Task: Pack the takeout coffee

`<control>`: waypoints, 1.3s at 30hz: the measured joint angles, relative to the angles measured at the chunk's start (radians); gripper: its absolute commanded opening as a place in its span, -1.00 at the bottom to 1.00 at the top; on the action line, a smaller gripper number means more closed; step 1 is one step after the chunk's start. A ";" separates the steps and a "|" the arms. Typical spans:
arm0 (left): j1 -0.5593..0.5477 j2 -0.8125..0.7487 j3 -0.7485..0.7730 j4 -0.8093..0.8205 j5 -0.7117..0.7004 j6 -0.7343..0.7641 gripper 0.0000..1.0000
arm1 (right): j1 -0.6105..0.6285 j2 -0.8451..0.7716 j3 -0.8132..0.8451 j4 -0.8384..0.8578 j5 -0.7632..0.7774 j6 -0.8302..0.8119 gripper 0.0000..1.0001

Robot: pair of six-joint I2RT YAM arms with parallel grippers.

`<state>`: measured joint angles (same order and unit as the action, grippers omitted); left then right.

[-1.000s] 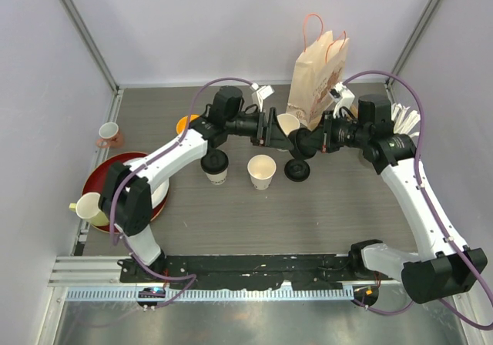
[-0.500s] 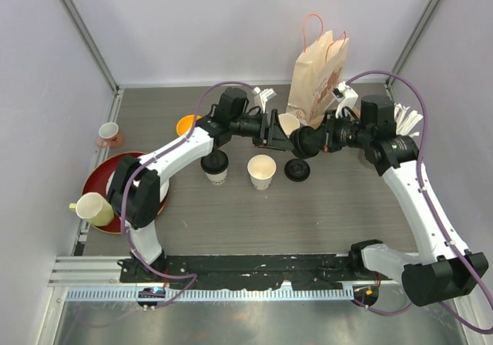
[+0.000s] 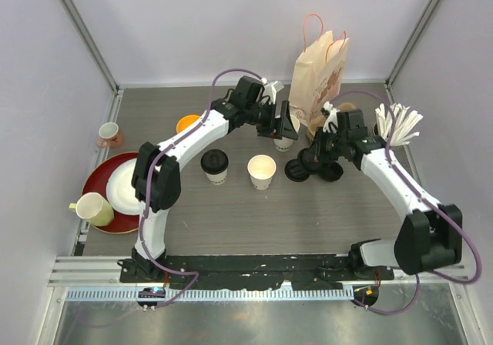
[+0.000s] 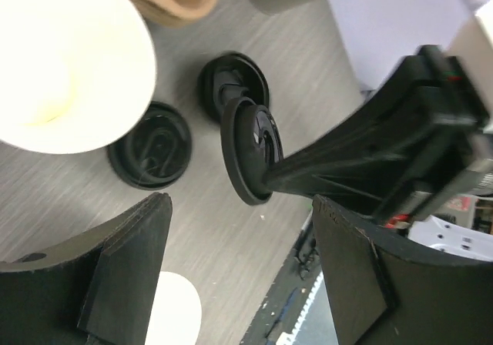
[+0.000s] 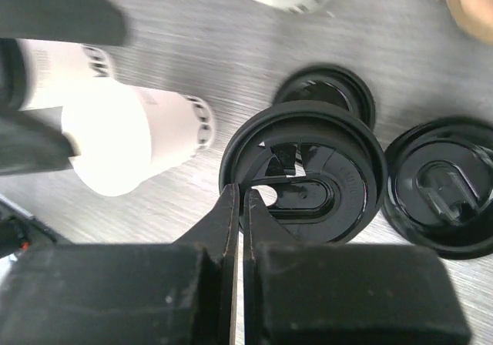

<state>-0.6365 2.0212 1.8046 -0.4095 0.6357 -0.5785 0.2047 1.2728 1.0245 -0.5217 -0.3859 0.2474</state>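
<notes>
My right hand [image 5: 237, 197] is pinched shut on a black lid [image 5: 308, 183] by its rim. My left hand [image 4: 240, 206] is spread, holding nothing. The open cup [image 4: 62, 60] sits just beside the paper bag [image 3: 316, 75], near side. I'd level the lid, centre it and press evenly.

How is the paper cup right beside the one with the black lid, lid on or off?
Off. That paper cup stands upright with its open mouth showing; the lidded cup beside it wears a black lid.

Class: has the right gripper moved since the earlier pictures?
Yes. The right gripper has moved away from the paper bag, toward the near edge, beside the loose lid.
</notes>
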 measured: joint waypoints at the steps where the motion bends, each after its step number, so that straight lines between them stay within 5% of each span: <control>1: 0.002 0.014 0.018 -0.028 -0.019 0.017 0.56 | 0.001 0.032 -0.016 0.009 0.013 0.003 -0.98; 16: 0.010 -0.069 0.028 -0.235 -0.074 0.184 0.56 | 0.065 0.061 -0.020 0.012 0.104 -0.065 -0.98; 24: 0.134 -0.295 -0.004 -0.288 -0.070 0.233 0.58 | 0.360 0.078 0.279 -0.082 0.152 -0.168 -0.98; 31: 0.279 -0.439 -0.151 -0.288 -0.094 0.277 0.60 | 0.467 0.307 0.583 -0.199 0.245 -0.211 -0.98; 39: 0.350 -0.452 -0.248 -0.302 -0.095 0.311 0.60 | 0.537 0.494 0.647 -0.385 0.307 -0.228 -0.98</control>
<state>-0.2867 1.5692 1.5566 -0.7113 0.5404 -0.2676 0.7414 1.7672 1.6718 -0.9062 -0.0792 0.0193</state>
